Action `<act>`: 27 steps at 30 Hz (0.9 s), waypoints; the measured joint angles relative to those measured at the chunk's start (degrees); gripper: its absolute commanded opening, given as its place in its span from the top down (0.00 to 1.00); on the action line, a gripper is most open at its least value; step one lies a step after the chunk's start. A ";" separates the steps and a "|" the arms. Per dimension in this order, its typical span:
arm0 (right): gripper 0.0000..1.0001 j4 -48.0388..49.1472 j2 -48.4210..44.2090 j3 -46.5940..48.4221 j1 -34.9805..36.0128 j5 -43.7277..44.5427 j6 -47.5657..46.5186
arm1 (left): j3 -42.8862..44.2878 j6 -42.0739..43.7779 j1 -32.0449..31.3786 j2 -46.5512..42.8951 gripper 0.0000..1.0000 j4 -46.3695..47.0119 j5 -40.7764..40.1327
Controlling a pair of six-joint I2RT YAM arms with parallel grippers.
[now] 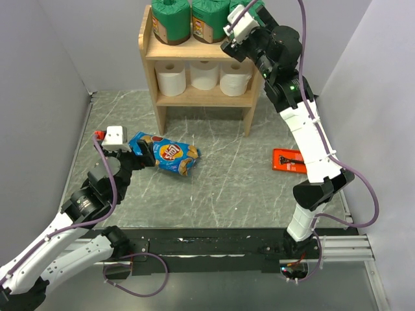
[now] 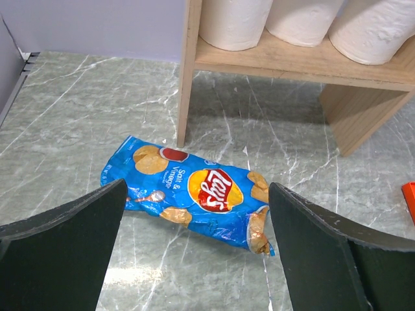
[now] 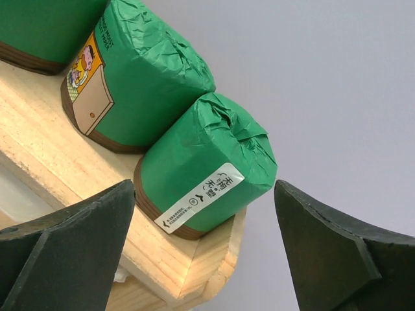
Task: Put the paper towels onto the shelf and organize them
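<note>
The light-wood shelf stands at the back of the table. Three white paper towels sit on its lower tier. Green-wrapped rolls stand on the top board; a third stands at the right end, near the corner of the board. My right gripper is open, its fingertips still short of that roll. My left gripper is held open well above the table, nothing between its fingers.
A blue chip bag lies on the table just beyond the left gripper, in front of the shelf's left leg. A flat orange package lies to the right, near the right arm. Grey walls close in both sides.
</note>
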 measured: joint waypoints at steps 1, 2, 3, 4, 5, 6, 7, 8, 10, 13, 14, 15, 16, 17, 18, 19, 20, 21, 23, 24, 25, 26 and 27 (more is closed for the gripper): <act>0.10 0.00 -0.02 0.00 0.00 0.04 0.07 | 0.00 0.00 0.00 0.11 0.04 0.00 0.00; 0.11 -0.02 -0.02 -0.02 0.00 0.11 0.24 | 0.00 0.00 0.00 0.17 0.04 0.00 0.00; 0.11 -0.17 -0.02 -0.02 0.00 0.26 0.66 | 0.00 0.00 0.00 0.22 0.04 0.00 0.00; 0.11 -0.42 -0.04 -0.02 0.00 0.39 1.22 | 0.00 0.00 0.00 0.22 0.04 0.00 0.00; 0.10 -0.98 -0.15 -0.02 0.00 0.37 2.08 | 0.00 0.00 0.00 0.22 0.04 0.00 0.00; 0.09 -1.70 -0.39 -0.09 0.00 0.33 3.19 | 0.00 0.00 0.00 0.22 0.04 0.00 0.00; 0.08 -2.58 -0.76 -0.26 0.00 0.20 4.44 | 0.00 0.02 0.00 0.22 0.04 0.00 0.02; 0.06 -3.19 -1.73 -1.25 0.28 0.00 5.79 | 0.00 0.02 0.00 0.22 0.04 0.00 0.04; 0.05 -4.50 -5.49 -5.97 1.07 0.26 8.59 | 0.00 0.04 0.00 0.24 0.04 0.00 0.24; 0.00 -5.57 -13.49 -15.85 4.35 2.32 12.44 | 0.00 0.15 0.00 0.44 0.04 0.02 1.25; 0.00 -5.95 -16.48 -19.26 6.19 3.23 13.92 | 0.00 0.22 0.00 0.55 0.04 0.02 1.70; 0.00 -6.34 -19.71 -22.93 8.76 4.70 15.74 | 0.00 0.26 0.00 0.57 0.04 0.02 2.27; 0.00 -6.91 -21.86 -25.00 10.36 5.66 17.29 | 0.00 0.35 0.00 0.57 0.04 0.04 2.93; 0.00 -6.58 -24.76 -28.39 12.90 7.34 19.80 | 0.00 0.55 0.00 0.57 0.04 0.13 3.76; 0.00 -6.82 -26.80 -30.64 14.34 8.39 21.53 | 0.00 0.63 0.00 0.55 0.04 0.24 4.63; 0.00 -7.13 -29.66 -34.05 16.46 10.03 24.48 | -0.04 0.92 0.00 0.52 0.04 0.52 5.60; 0.00 -7.23 -32.02 -36.96 17.73 11.30 27.78 | -0.09 1.16 0.00 0.52 0.04 0.90 6.91; 0.00 -7.76 -33.73 -39.08 18.38 12.24 30.27 | -0.09 1.33 0.00 0.50 0.04 1.18 7.80; 0.00 -9.60 -37.20 -43.50 19.28 14.32 37.35 | -0.11 1.55 0.00 0.39 0.04 1.55 10.12; 0.00 -10.49 -38.80 -45.70 19.39 14.73 41.31 | -0.22 1.60 0.00 0.28 0.04 1.92 11.30; 0.00 -11.52 -40.04 -47.43 19.41 14.97 44.39 | -0.44 1.68 0.00 0.13 0.04 2.25 12.52; 0.00 -12.66 -41.66 -49.64 19.43 15.19 47.89 | -0.68 1.75 0.00 -0.07 0.04 2.69 13.79; 0.00 -13.79 -43.41 -51.98 19.43 15.39 51.12 | -1.01 1.90 0.00 -0.39 0.04 3.15 15.15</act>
